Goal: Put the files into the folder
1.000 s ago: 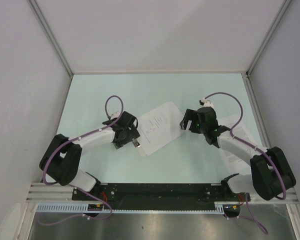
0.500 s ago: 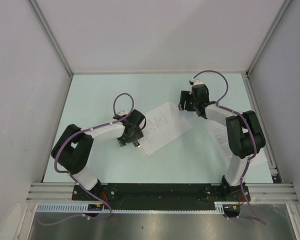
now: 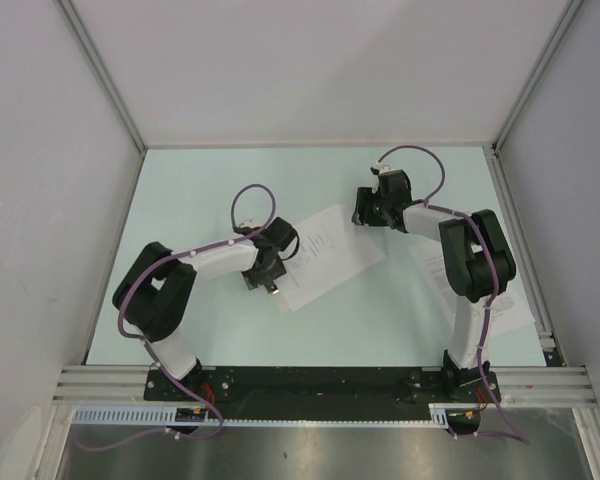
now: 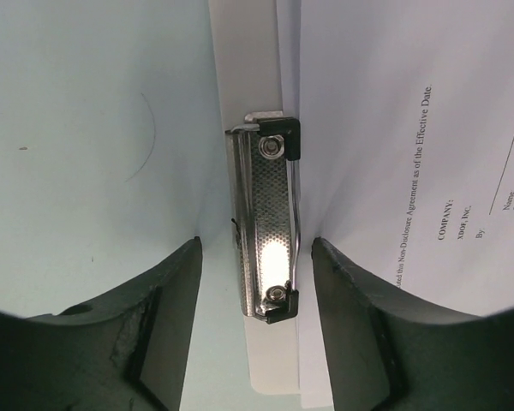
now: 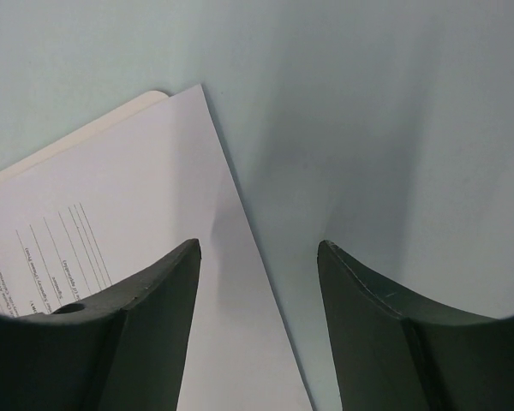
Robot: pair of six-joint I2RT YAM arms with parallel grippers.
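The folder (image 3: 286,297) lies at the table's middle as a white board under a printed sheet (image 3: 325,255). Its silver clip (image 4: 265,218) sits on the near-left short edge. A bare strip of the board (image 4: 244,68) shows beside the sheet (image 4: 411,128). My left gripper (image 3: 270,275) hangs over that edge, open. Its fingers (image 4: 167,308) straddle the clip with gaps on both sides. My right gripper (image 3: 361,212) is open at the sheet's far right edge. That paper edge (image 5: 240,257) runs between its fingers (image 5: 154,300), beside the folder's corner (image 5: 128,111). More files (image 3: 500,305) lie at the right.
The right arm's links (image 3: 475,255) cover part of the loose sheets by the right wall rail (image 3: 525,250). Grey walls enclose the pale green table (image 3: 220,190) on three sides. The arm bases sit on the black rail (image 3: 320,385) at the near edge.
The right arm swung down and left from the loose sheets to the centre sheet's far right edge. The left gripper stayed nearly in place over the clip. Both pairs of jaws narrowed.
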